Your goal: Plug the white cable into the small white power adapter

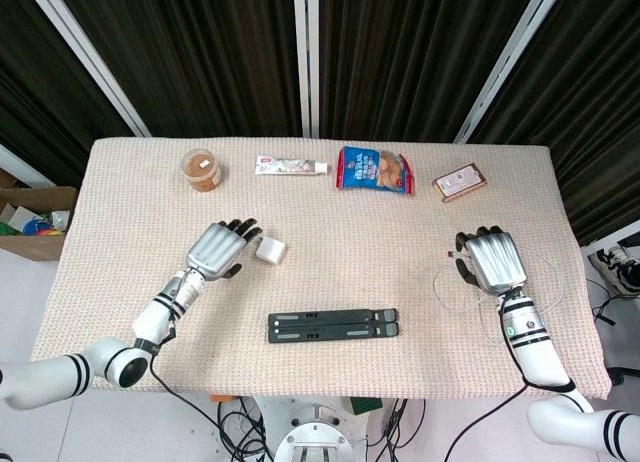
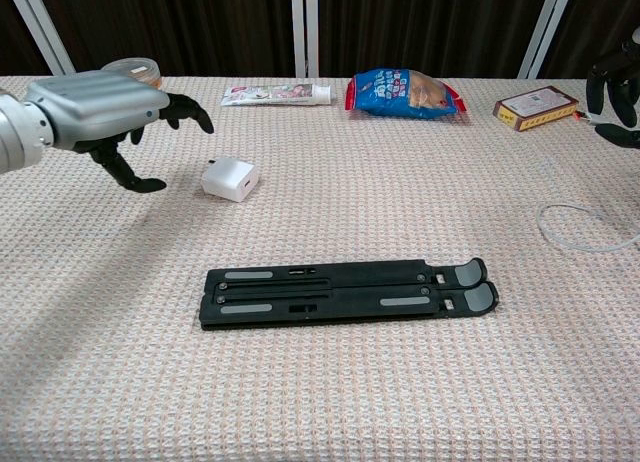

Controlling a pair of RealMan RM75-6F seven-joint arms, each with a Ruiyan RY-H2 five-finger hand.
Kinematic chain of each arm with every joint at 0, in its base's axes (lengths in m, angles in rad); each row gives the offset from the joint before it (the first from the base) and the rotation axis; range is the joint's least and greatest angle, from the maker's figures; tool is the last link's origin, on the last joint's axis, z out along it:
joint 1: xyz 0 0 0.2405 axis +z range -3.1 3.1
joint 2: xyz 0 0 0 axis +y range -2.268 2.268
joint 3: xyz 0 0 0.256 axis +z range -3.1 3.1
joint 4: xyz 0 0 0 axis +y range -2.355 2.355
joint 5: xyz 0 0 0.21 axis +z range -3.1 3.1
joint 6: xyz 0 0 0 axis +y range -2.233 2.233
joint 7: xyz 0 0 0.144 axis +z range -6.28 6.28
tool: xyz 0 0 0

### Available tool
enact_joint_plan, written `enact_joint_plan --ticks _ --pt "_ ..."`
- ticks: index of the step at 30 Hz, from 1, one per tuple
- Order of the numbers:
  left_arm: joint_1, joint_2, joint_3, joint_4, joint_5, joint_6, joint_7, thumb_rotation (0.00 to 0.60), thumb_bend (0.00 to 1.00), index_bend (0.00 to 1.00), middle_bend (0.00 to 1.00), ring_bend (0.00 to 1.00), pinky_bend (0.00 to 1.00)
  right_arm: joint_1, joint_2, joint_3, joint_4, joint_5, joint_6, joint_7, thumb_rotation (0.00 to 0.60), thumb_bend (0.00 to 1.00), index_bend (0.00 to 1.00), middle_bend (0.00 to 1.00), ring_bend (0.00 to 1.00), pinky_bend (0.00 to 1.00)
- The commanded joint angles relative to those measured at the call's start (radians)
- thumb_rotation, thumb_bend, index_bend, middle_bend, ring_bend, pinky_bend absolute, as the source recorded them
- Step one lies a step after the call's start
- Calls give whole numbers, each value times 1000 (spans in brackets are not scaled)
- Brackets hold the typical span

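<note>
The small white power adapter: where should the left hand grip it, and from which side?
Grip the power adapter across two opposite flat side faces, coming in from the left, hand nearly level. It is a low block lying flat on the table, so only top and sides are free. The left hand hovers just beside it.

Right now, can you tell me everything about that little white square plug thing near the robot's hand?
The small white power adapter is a smooth, boxy plastic block with rounded edges. It lies on the woven beige tablecloth, free of the cable. The left hand hovers beside it with fingers spread, not touching it.
</note>
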Motion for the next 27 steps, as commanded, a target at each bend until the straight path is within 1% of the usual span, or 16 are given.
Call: enact_joint_plan --ticks 1,2,3,5,7,10,13,19,27 --pt "-18 -20 -8 29 -16 -26 4 600 249 181 129 264 472 2 1 -1 10 9 -20 3 600 753 641 660 437 486" --pt "-22 -25 -10 38 -23 -34 4 600 249 182 130 276 484 5 1 -2 13 11 -29 1 600 753 641 660 437 486" --pt "-27 -31 -11 47 -29 -42 3 600 250 185 133 309 519 8 1 -2 16 13 -38 -1 600 753 641 660 437 485" --pt "-35 -46 -14 69 -40 -59 -4 600 252 197 140 383 593 14 2 -3 21 16 -55 -8 600 753 642 660 437 484" --pt "-42 -59 -14 89 -50 -77 -15 600 258 212 149 483 691 20 1 0 23 18 -64 -15 600 753 642 660 437 484" --pt "-51 -77 -15 117 -51 -92 -36 600 262 219 168 567 779 26 -1 7 24 23 -70 -22 600 753 642 660 437 482" --pt "-59 -94 -16 144 -41 -100 -64 600 263 227 172 592 804 29 -3 12 25 30 -73 -28 600 753 642 660 437 481" --pt "-76 -119 -11 191 -15 -116 -100 600 263 233 173 594 817 29 -9 14 29 42 -78 -35 600 752 642 660 437 478" --pt "-75 -136 -14 233 -13 -129 -171 600 263 271 216 609 832 29 -16 16 29 50 -76 -46 600 753 642 660 437 474"
